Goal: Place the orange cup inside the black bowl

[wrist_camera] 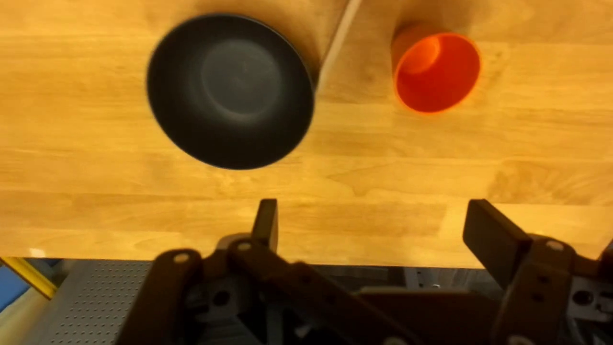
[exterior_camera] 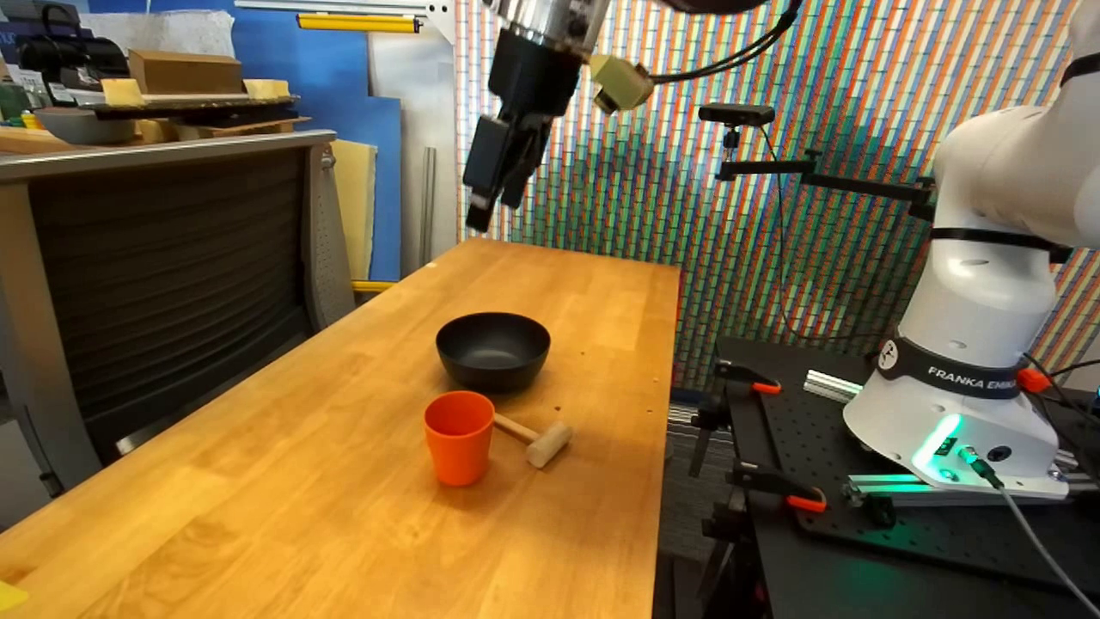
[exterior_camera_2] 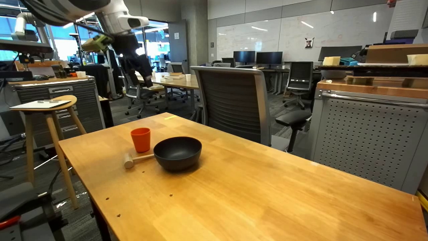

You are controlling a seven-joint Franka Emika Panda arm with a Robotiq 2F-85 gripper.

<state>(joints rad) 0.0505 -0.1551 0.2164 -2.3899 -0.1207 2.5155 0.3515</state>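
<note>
Above the table (exterior_camera: 301, 516) the tool (wrist_camera: 371, 215) slants, 2 fingers (wrist_camera: 266, 221) spread.

In an exterior view, a wooden table (exterior_camera_2: 284, 201) fills the near space, with a dark ribbed chair (exterior_camera_2: 230, 103) at its far edge. Beyond, a broad whiteboard (exterior_camera_2: 334, 30) spans the back wall (exterior_camera_2: 234, 7), two dark monitors (exterior_camera_2: 244, 57) below it. To the left I see a grey door (exterior_camera_2: 179, 47), bright bluish windows (exterior_camera_2: 62, 33) and, nearer, a wooden stool (exterior_camera_2: 71, 99). A perforated metal cabinet (exterior_camera_2: 371, 140) stands at right, grey carpet (exterior_camera_2: 302, 144) showing beside it. In an exterior view, multicoloured stripes (exterior_camera: 619, 198) rise behind the table; they may be a wall covering, though I can't quite tell. Left of them stands a blue board (exterior_camera: 318, 64).
</note>
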